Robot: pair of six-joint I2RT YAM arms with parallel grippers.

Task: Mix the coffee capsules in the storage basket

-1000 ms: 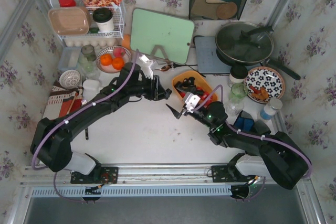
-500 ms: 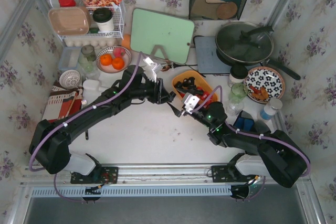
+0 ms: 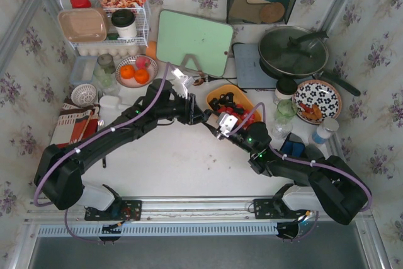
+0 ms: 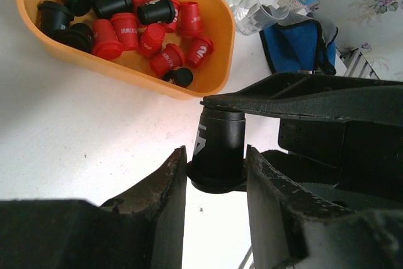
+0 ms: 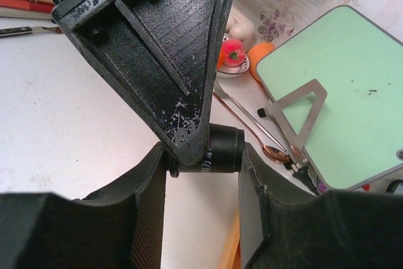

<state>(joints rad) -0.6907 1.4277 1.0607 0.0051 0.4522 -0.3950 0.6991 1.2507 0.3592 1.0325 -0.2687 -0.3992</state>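
I judge this to be a hand-over within the mixing: one black capsule [image 4: 219,140] is out of the storage basket [image 4: 126,70] and sits between both of my grippers, well above the white surface [image 4: 75,130]. My left gripper [image 4: 216,155] pinches it across its sides, wide rim toward my palm. My right gripper [image 5: 203,155] has closed on the same capsule end to end, one finger lying flat on its narrow top. Its other pad is partly hidden behind my left finger, so I take that grip as likely rather than certain. The basket lies just beyond my left fingertips and toward my right arm, near but not touching. The other coffee capsules [image 4: 135,29] lie in it, black ones mostly at the far end and red ones nearer me. Next, I think one gripper must let go cleanly without tugging the capsule askew. The other must then carry it over the rim and drop it among the opposite colour.
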